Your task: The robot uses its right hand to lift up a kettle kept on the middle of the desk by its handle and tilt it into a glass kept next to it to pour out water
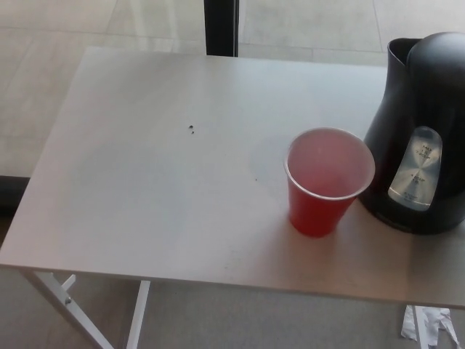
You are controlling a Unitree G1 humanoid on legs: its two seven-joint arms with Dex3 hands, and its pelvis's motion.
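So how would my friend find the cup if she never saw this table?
Look at the pale grey table, toward its right side. Just left of the tall black plastic kettle stands a small red plastic cup, upright and open-topped. It is the only red thing there.

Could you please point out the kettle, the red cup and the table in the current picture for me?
kettle (425, 94): head view, on its black body above the water window.
red cup (317, 211): head view, on its red outer wall.
table (145, 182): head view, on its bare top.
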